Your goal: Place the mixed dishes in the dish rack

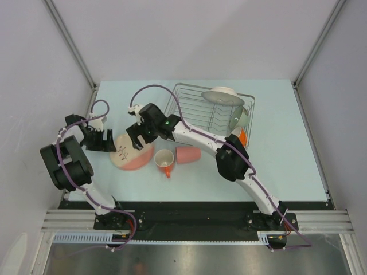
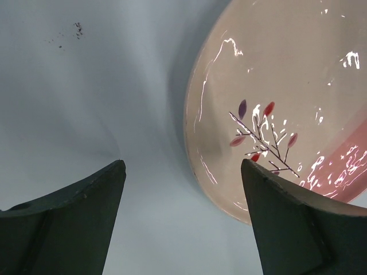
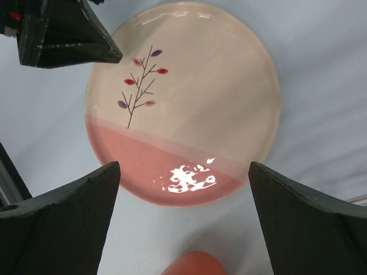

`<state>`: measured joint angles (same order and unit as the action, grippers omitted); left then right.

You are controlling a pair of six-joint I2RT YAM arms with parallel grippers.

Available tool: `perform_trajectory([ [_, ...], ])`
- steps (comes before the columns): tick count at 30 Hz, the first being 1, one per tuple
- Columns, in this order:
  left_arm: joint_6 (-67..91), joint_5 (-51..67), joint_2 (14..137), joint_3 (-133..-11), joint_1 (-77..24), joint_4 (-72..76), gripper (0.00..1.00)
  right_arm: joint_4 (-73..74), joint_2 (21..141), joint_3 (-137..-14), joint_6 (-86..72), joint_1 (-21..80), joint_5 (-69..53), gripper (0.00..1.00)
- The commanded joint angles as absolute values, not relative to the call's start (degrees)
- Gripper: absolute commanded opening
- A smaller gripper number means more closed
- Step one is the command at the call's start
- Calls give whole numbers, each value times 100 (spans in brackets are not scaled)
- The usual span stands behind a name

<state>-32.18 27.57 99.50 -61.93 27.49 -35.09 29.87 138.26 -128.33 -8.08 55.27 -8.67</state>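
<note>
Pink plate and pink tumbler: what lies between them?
Between pink plate and pink tumbler stands the orange-handled white mug; the top external view shows it.

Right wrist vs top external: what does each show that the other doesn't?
Only right wrist: the whole face of the round cream-and-pink ceramic plate, twig motif unobstructed. Only top external: the silver wire dish rack holding a white dish. Both: the plate, the left gripper at its rim. Salmon shape at right wrist's bottom edge: unidentifiable.
</note>
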Motion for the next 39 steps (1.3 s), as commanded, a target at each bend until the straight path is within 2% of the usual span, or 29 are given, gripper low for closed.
perform_trajectory([
  [1, -3419, 2935, 9993, -6302, 2804, -3419, 87, 3471, 14186, -12701, -888, 5309, -669, 100],
  [5, -3419, 2979, 10063, -6407, 2804, -3463, 87, 3797, 14168, -12333, -1002, 5203, -414, 100],
  [8, -3436, 3006, 10081, -6451, 2804, -3480, 87, 3264, 13712, -11256, -1125, 5168, -203, 100],
  [13, -3507, 3023, 10107, -6407, 2804, -3498, 86, 2866, 13281, -10442, -1309, 5080, -149, 100],
  [25, -3524, 3313, 10116, -6337, 2576, -3542, 78, 2821, 13702, -11126, -1230, 5194, -904, 100],
  [39, -3313, 3612, 10257, -6399, 2127, -3542, 77, 3067, 14510, -12216, -1274, 5185, -1784, 99],
])
